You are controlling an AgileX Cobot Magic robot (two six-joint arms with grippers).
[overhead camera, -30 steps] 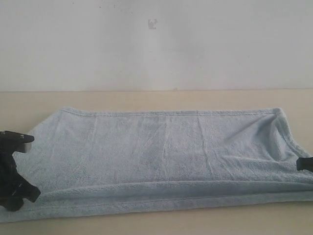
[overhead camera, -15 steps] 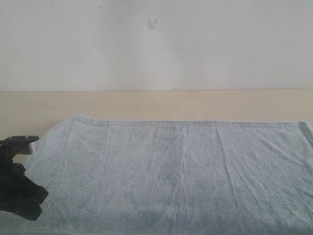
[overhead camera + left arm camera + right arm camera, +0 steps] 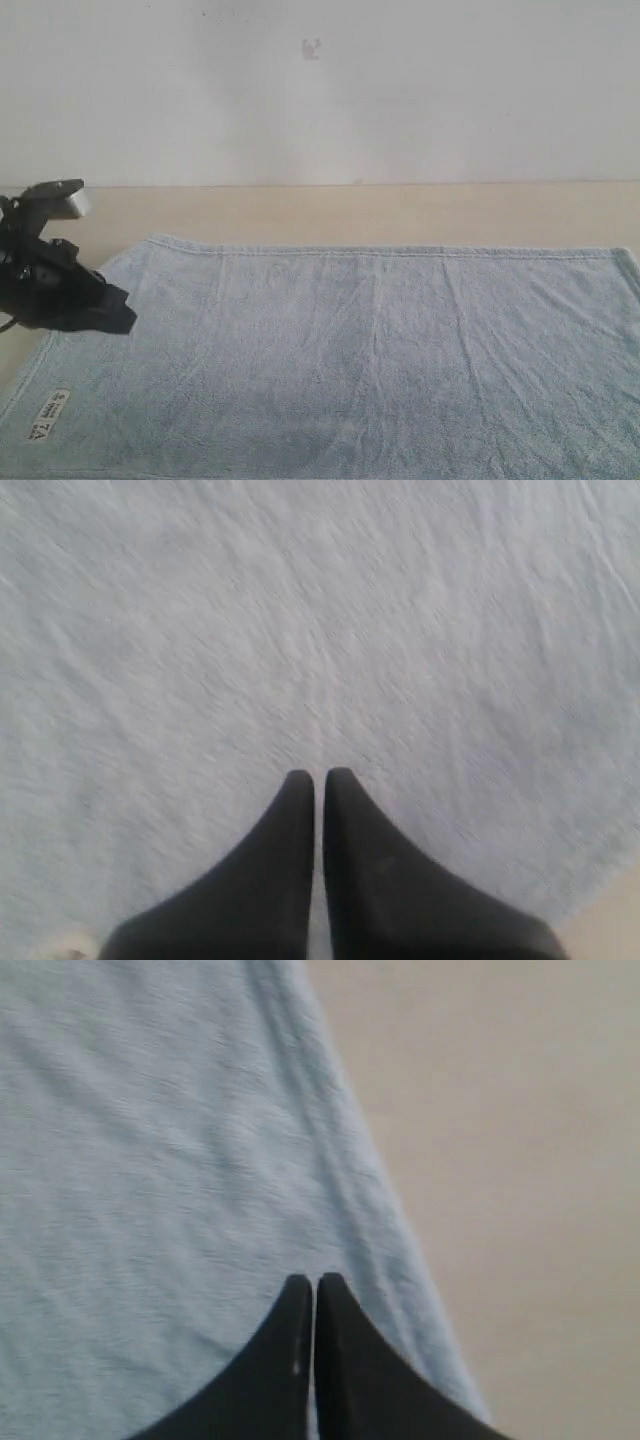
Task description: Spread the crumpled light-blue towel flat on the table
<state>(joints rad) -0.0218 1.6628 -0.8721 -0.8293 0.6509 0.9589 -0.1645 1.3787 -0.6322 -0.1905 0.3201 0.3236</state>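
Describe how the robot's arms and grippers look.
Left gripper and right gripper: matte black fingers tapering to rounded tips. The left arm is black and bulky, topped by a pale grey box.

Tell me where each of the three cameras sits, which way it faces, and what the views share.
Exterior view: low at the table's near side, facing across the towel to the wall; only the left arm shows, at left.
Left wrist view: on the left arm, looking down past the left gripper, fingers shut, onto the towel.
Right wrist view: on the right arm, looking down past the right gripper, fingers shut, at the towel's edge and bare table.
Shared: all three show the towel.
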